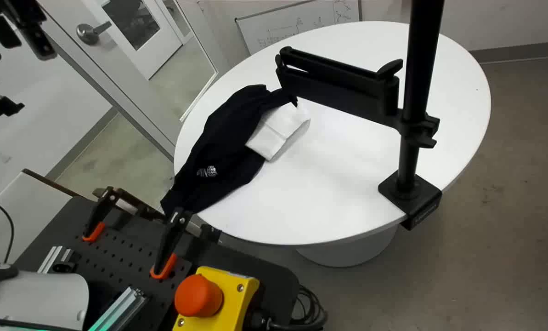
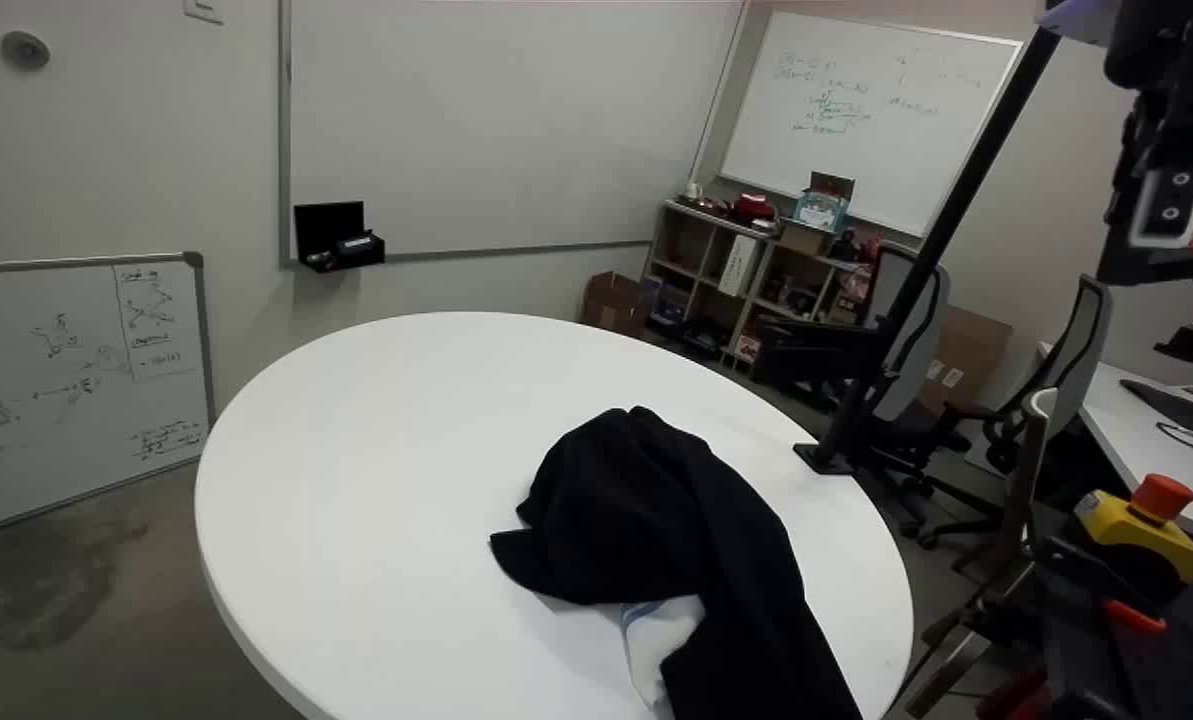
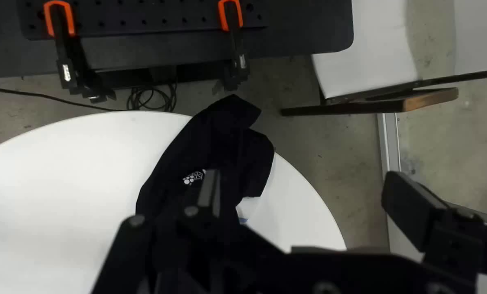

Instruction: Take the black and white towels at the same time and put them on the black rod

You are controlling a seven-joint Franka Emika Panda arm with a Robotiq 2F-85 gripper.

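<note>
The fingers (image 3: pixel 410 212) are spread wide with nothing in them, up above the counter (image 1: pixel 329 202). The black towel (image 1: pixel 228 138) is on the counter well apart from the pole (image 1: pixel 417 92), long axis running more side-on to the pole than at it. The white towel (image 1: pixel 278 131) pokes out from under it, both poleward and on the side away from the pole. In the wrist view one finger overlaps the black towel and the other hangs way past it, so I'd say the gap sits off on the side away from the pole. Imo next move is down and over poleward, pinching where both layers stack, or you only get black. Neither's on the rod (image 1: pixel 336 87) yet.
</note>
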